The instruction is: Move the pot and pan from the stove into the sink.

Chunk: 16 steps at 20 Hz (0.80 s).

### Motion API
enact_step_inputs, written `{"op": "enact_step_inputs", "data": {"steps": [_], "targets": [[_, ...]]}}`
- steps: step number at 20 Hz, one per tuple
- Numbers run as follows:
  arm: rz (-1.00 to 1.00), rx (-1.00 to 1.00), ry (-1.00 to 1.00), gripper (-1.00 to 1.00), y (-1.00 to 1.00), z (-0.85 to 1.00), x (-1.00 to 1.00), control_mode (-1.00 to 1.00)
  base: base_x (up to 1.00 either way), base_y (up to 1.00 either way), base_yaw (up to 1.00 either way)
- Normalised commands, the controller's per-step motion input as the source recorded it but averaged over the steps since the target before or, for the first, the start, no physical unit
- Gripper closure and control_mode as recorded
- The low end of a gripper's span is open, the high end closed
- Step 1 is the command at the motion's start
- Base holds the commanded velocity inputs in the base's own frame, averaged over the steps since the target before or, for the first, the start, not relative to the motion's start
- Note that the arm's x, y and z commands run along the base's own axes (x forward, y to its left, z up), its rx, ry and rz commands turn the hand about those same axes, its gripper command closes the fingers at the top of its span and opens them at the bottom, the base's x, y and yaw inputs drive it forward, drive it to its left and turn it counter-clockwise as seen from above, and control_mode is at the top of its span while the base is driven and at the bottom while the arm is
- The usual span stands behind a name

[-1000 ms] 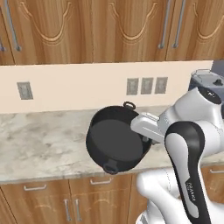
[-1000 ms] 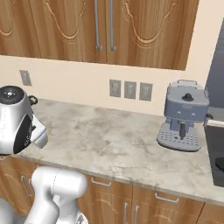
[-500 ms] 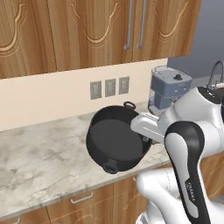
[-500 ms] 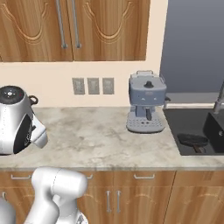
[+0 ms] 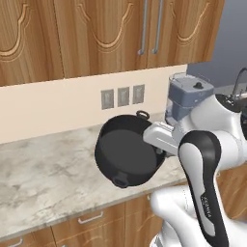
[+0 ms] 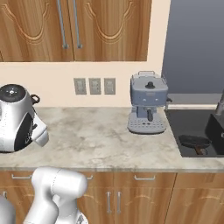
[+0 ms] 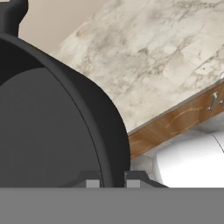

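Observation:
The deep black pot (image 5: 126,157) hangs tilted on its side above the marble counter (image 5: 43,178), its opening facing the left base camera. My gripper (image 5: 158,150) is shut on its rim, and in the hand view the fingertips (image 7: 92,183) straddle the pot's wall (image 7: 52,131). The shallow pan (image 6: 194,141) with its brown handle lies inside the dark recessed sink (image 6: 175,124) at the far right of the right base view. A curved faucet (image 5: 238,80) shows at the right edge. The stove is out of view.
A grey-blue coffee machine (image 6: 148,107) stands on the counter just left of the sink. Wall outlets (image 6: 94,85) sit on the backsplash under wooden upper cabinets (image 6: 87,26). Drawers with handles (image 6: 143,178) run below the counter. A dark block (image 6: 215,130) sits at the sink's right edge.
The whole picture has slid left as the base turned to the right. The coffee machine and the sink with the pan came further into view. The pot stays held in the same pose.

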Motion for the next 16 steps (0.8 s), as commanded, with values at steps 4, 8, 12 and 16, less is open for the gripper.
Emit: {"op": "enact_step_inputs", "data": {"steps": [4,8,12,16], "targets": [[0.0,0.0,0.0,1.0,0.0,0.0,0.0,1.0,0.17,-0.3,0.28],[0.0,0.0,0.0,1.0,0.0,0.0,0.0,1.0,0.0,-0.02,0.02],[0.0,0.0,0.0,1.0,0.0,0.0,0.0,1.0,0.18,-0.51,0.03],[0.0,0.0,0.0,1.0,0.0,0.0,0.0,1.0,0.33,-0.69,0.02]]}}
